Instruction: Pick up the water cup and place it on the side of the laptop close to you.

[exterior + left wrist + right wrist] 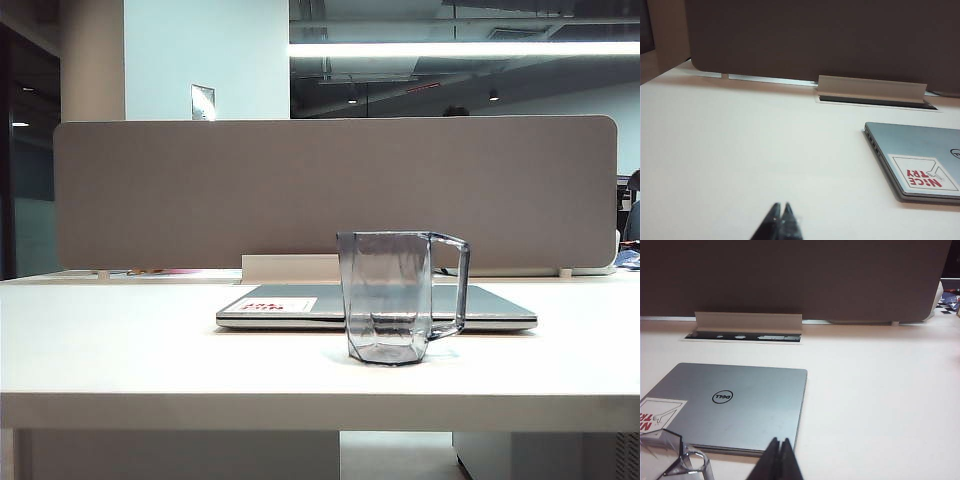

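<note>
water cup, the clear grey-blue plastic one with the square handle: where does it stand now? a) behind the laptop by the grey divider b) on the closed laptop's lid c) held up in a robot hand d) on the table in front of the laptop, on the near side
d: the clear grey-blue plastic water cup stands upright on the white table in front of the closed silver-grey laptop, with neither hand on it.

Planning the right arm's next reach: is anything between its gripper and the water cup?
Nothing visible. The right gripper, fingers shut, hovers by the closed silver-grey laptop's near edge; the transparent grey-blue plastic mug stands beside it on bare white table. The left gripper is shut, away from both.
</note>
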Motion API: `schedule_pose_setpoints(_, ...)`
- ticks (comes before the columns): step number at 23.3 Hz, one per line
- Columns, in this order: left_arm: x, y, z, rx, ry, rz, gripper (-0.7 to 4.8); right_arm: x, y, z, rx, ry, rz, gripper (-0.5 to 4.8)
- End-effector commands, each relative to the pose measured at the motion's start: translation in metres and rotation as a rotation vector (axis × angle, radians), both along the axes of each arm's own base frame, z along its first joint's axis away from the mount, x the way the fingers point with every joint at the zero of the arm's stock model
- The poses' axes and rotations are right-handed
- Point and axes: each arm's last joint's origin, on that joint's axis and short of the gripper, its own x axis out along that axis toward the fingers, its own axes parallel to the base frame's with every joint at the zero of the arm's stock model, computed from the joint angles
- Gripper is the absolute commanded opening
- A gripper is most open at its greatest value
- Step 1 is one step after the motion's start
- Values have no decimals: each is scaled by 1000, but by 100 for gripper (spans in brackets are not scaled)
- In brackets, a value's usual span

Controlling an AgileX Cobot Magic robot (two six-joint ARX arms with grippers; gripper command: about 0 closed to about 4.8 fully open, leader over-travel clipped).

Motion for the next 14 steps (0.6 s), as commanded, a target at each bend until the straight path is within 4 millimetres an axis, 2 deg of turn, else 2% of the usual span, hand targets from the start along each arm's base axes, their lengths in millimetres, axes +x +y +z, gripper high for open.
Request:
schedule_pose_setpoints(1, 0, 0, 1, 3, -3, 0, -6, -1, -2, -6, -2, -10, -53, -1)
schedule_pose_setpoints(10, 0, 0, 1, 3, -3, 0, -5, -1, -2, -29, -19, 43, -56, -1)
schedule_pose_setpoints(14, 0, 0, 1, 3, -2, 0, -6, -2, -15, -35, 15, 30, -40, -1)
